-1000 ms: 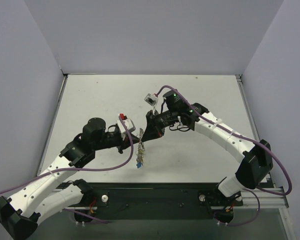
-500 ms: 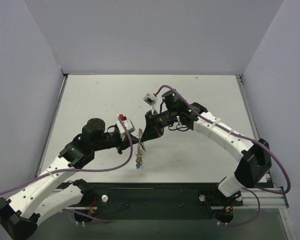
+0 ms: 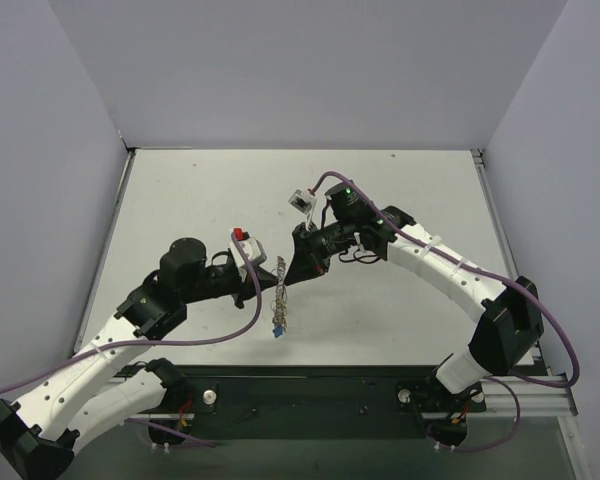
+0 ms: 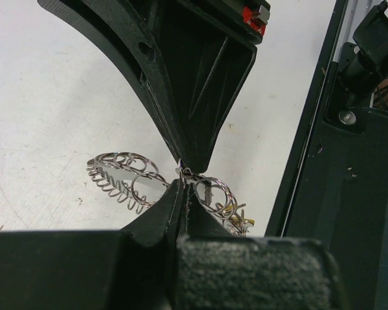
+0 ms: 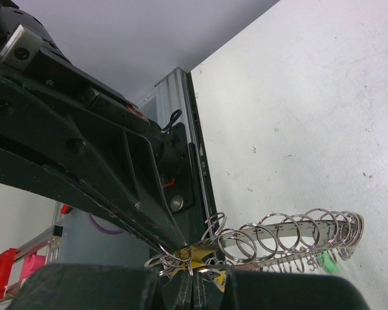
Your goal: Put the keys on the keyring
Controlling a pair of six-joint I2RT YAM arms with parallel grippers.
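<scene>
The keyring hangs edge-on above the table between both grippers. It is a silvery hoop with small split rings along its rim. My left gripper is shut on one small ring at the hoop's edge. My right gripper meets it tip to tip, shut on a yellow-headed key at that same spot. A green key head dangles from the hoop's far end. More keys hang at the bottom of the hoop. Yellow key parts show behind my left fingers.
The white table has grey walls on three sides. A black base rail runs along the near edge, close below the hanging keys. Purple cables loop beside both arms.
The left arm has drawn back slightly to the left. The keyring stays held between the two gripper tips, hanging a little more upright.
</scene>
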